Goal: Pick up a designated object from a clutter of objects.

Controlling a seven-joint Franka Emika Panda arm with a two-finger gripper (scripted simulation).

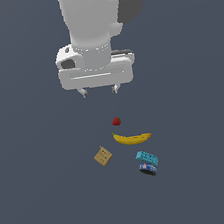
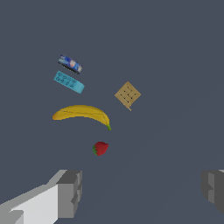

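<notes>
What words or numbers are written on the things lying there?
No text can be read.
Teal-blue box and dark blue round can: dark marks on the box and a blue-and-white label on the can, too blurred to read.
Tan square cracker: only a grid of dots, no letters.
Yellow curved banana and small red strawberry: no writing.

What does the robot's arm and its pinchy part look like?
The arm is smooth, rounded and white, with a dark grey patch on one side near the top. Below it sits a wide, flat white hand block with a thin pale line across it. The gripper ends in two short grey jaws. In the wrist view the fingers look blocky and grey. No cables or markings show.
</notes>
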